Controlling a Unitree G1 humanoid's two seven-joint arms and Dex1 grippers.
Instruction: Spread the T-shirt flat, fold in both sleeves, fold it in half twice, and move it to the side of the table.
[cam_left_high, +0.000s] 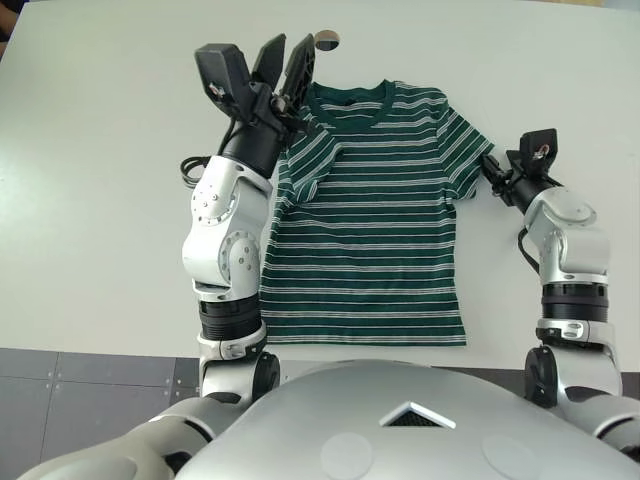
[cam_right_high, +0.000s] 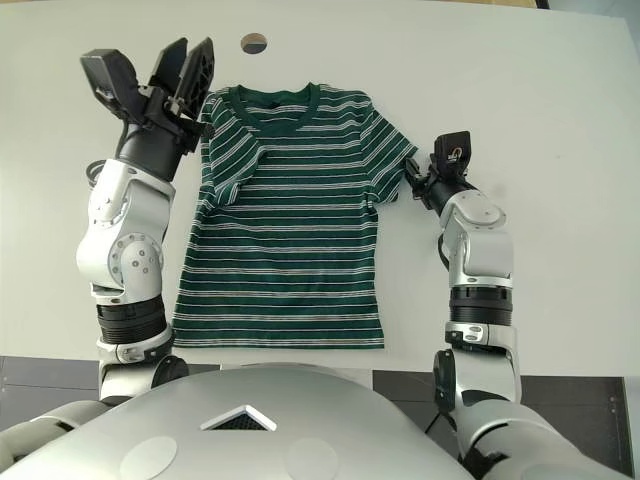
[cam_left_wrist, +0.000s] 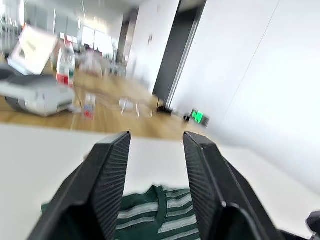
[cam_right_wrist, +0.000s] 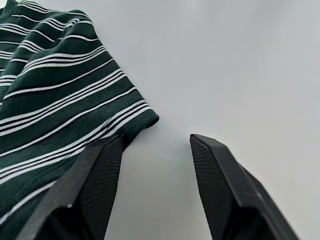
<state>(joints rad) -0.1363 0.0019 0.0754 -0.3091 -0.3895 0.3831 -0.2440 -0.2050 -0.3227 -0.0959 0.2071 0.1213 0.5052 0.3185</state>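
One sleeve is what the coming move turns on: the right sleeve (cam_left_high: 468, 150) of the T-shirt (cam_left_high: 370, 240) lies spread outward on the white bench (cam_left_high: 100, 150), and the right gripper (cam_right_wrist: 156, 142) sits low at its outer hem. Its jaws are parted and hold nothing. In the right wrist view the hem's corner lies against the inner jaw, while the other jaw stands over bare bench, so the cloth is at the mouth of the jaws and not yet between them. The shirt lies flat with its long axis running straight away from the robot, collar at the far end and bottom hem near. From the right jaws the shirt's body therefore lies toward the robot's left, and I judge the sleeve has to travel that way, across toward the midline. The left sleeve (cam_left_high: 300, 175) looks turned in over the chest (its stripes run at a slant there). The left gripper (cam_left_high: 285, 55) hangs raised above the bench by the shirt's left shoulder, jaws open and empty, well apart from the right sleeve. The right arm is plainly the nearer one for this fold.
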